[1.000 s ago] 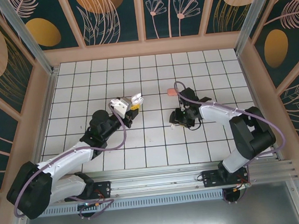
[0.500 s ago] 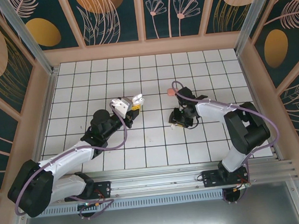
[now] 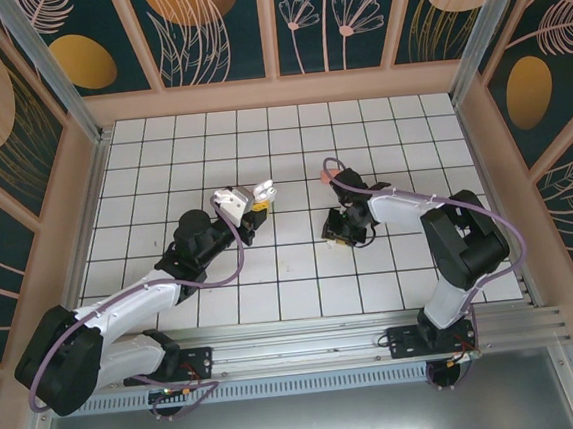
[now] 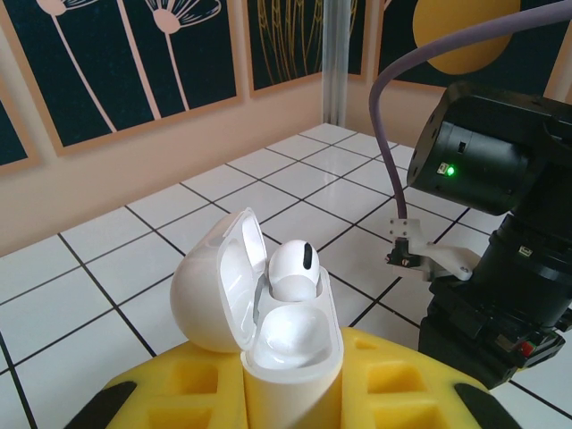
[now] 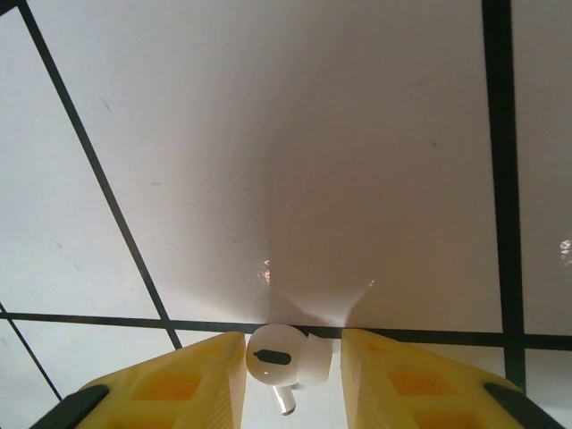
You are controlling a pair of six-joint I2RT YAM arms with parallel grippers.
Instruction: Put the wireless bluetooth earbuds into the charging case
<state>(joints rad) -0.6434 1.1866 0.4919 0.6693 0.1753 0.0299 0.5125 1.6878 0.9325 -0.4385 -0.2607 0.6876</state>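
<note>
My left gripper is shut on the white charging case, which it holds upright with the lid swung open. One white earbud sits in the case's far slot; the near slot looks hollow. My right gripper points down at the tiled floor. Its yellow fingers straddle a second white earbud that lies on a black grout line. The left finger touches this bud and a narrow gap remains on the right side. From above, the right gripper is right of the table's centre.
A small salmon-pink object lies on the tiles just behind the right wrist, too small to make out. The right arm's black wrist stands close to the held case. Wooden walls ring the white tiled floor.
The right arm's wrist and forearm have shifted slightly to the left over the floor. The left arm and the case have not moved.
</note>
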